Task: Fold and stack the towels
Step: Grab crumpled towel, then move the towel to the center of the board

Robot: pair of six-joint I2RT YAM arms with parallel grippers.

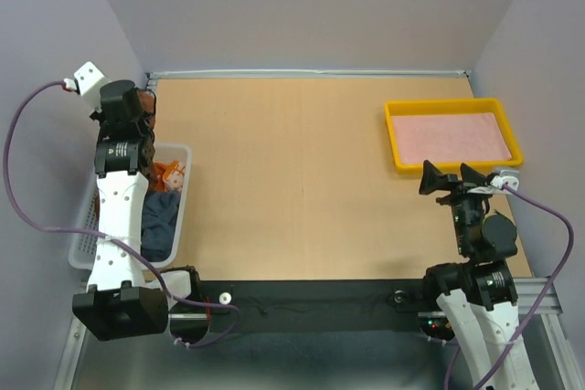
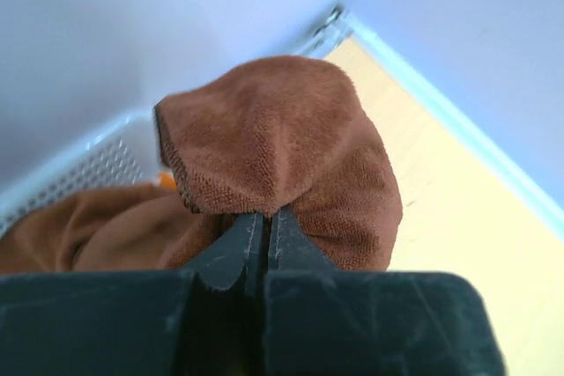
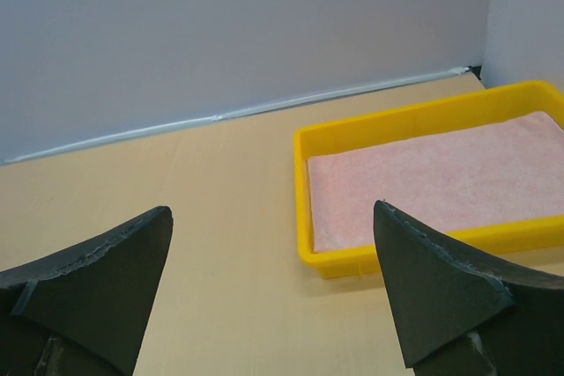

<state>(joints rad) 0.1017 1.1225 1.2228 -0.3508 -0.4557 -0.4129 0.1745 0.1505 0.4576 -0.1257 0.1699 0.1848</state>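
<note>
The step in hand looks like drawing the first towel out of its container, and doing it well starts with the biggest thing in play: the bare tabletop [image 1: 302, 180] between the two arms is the natural place to spread the cloth, so the lift should carry it up and toward that open stretch, not drag it over the rim. The left arm [image 1: 119, 216] reaches over the far end of the white mesh basket [image 1: 186, 191], and its jaws are closed tight on a bunched fold of the reddish-brown towel [image 2: 282, 147], which humps above the fingertips while the rest trails down into the basket. Since the pinch takes a fold and not a corner, a slow, high lift would probably let the towel hang free and shed anything clinging to it. The right arm [image 1: 475, 226] hovers near the other side with its jaws spread wide and holding nothing, too far off to catch a hanging edge. As for the containers, the basket at the left edge also holds a dark navy towel [image 1: 160, 221] at its near end and an orange patterned towel [image 1: 172, 173] beyond it, both crumpled. The yellow tray [image 1: 395, 139] at the far right holds a pink cloth [image 1: 452, 137] lying flat.
</note>
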